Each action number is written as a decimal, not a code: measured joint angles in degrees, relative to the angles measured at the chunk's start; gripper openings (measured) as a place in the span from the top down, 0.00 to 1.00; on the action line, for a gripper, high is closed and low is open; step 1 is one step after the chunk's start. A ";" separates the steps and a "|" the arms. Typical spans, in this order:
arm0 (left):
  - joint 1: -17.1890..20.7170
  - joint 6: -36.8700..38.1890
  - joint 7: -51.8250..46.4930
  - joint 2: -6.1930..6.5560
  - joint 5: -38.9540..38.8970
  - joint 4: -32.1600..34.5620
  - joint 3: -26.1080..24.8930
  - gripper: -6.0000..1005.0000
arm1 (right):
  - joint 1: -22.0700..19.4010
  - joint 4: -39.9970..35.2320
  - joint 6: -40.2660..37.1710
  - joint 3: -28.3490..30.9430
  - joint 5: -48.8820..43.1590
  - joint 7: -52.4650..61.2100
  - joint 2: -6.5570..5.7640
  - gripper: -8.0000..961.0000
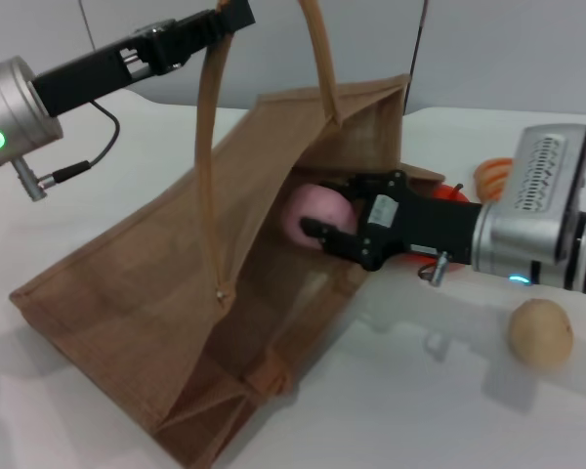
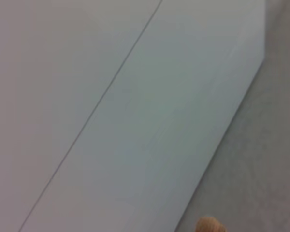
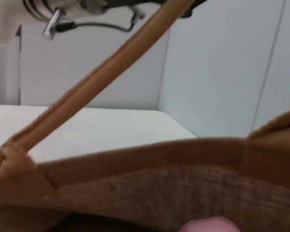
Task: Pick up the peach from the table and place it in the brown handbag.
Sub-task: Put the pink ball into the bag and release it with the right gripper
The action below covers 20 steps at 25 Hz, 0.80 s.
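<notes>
Your head view shows the right gripper (image 1: 324, 223) clamped on the peach (image 1: 315, 212) inside the brown handbag's (image 1: 156, 293) mouth, left gripper (image 1: 236, 14) pinching a handle (image 1: 209, 147) aloft, while your right wrist view catches only the peach's pink top

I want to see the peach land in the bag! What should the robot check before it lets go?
1. Left gripper holds a handle of the brown handbag up: ok.
2. Bag mouth open: ok.
3. Right gripper inside the mouth: ok.
4. Peach held by the right gripper: ok.
5. Peach low enough to drop softly: cannot tell.
6. Tan fruit clear of the arm: ok.
</notes>
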 joint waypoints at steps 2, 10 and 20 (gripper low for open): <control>0.00 -0.35 -0.12 0.07 -0.24 0.01 0.01 0.74 | 0.05 0.92 -0.64 -0.84 -0.01 0.00 0.00 0.49; -0.66 -3.06 -1.25 0.25 -1.11 0.02 -0.01 0.74 | 0.89 10.23 -15.96 -8.05 0.00 0.13 0.40 0.50; 1.11 -5.31 -1.42 1.40 -5.46 -0.29 -0.15 0.73 | 1.34 12.35 -20.73 -10.36 0.22 -1.22 0.68 0.50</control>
